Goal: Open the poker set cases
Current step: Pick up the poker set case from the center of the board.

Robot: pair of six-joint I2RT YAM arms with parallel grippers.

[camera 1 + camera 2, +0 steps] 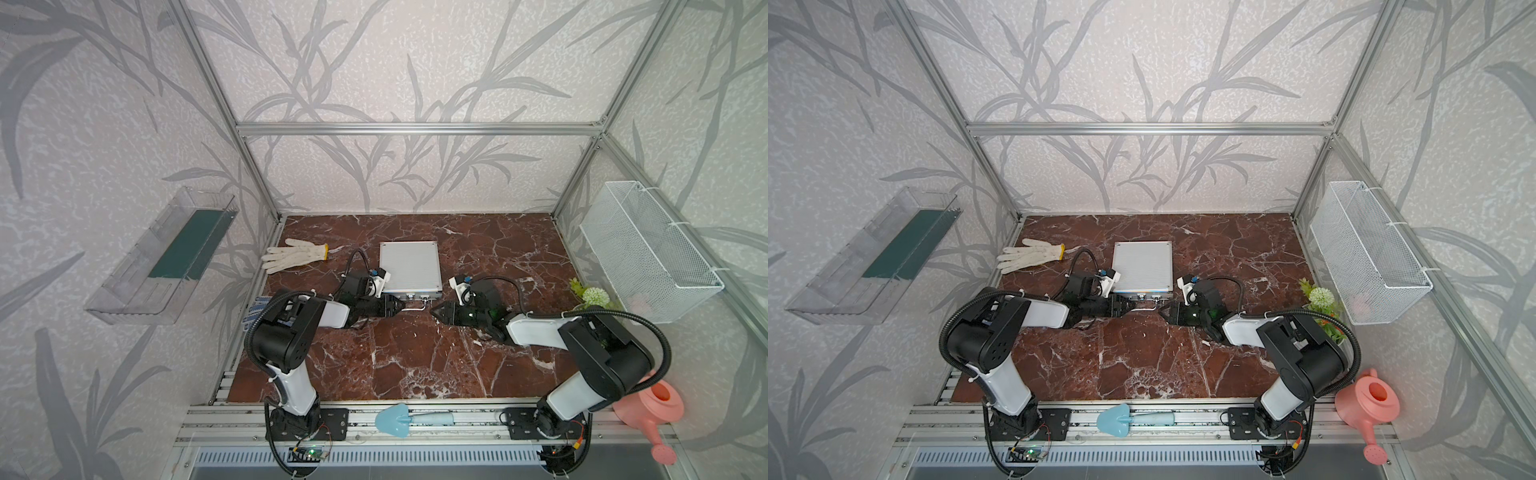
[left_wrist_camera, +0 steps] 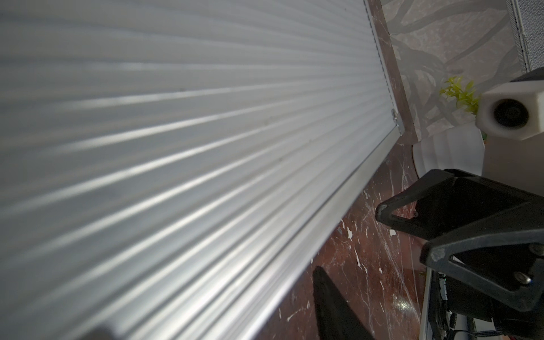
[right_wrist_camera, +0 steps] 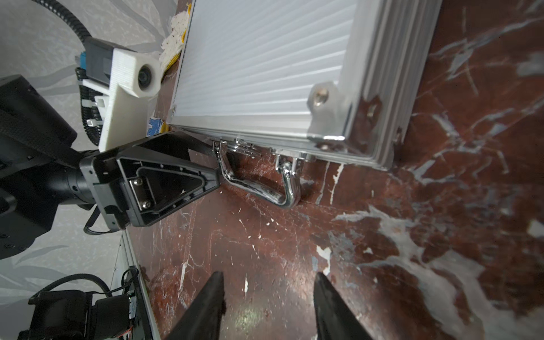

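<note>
The silver ribbed poker set case (image 1: 409, 266) (image 1: 1142, 266) lies flat and closed mid-table, its chrome handle (image 1: 415, 307) (image 3: 259, 188) at the near edge. My left gripper (image 1: 402, 306) (image 3: 215, 164) is at the case's near left corner, fingertips apart beside the left latch (image 3: 243, 147) and the handle's left end. In the left wrist view the case lid (image 2: 176, 147) fills the frame and hides one finger; the other finger (image 2: 332, 306) shows over the table. My right gripper (image 1: 433, 310) (image 3: 268, 279) stands open and empty just right of the handle.
A white glove (image 1: 293, 254) lies at the back left, and a blue-patterned glove (image 1: 257, 309) sits under the left arm. A potted plant (image 1: 592, 297) and wire basket (image 1: 648, 257) are on the right. A blue trowel (image 1: 399, 419) and pink watering can (image 1: 652, 409) sit at the front.
</note>
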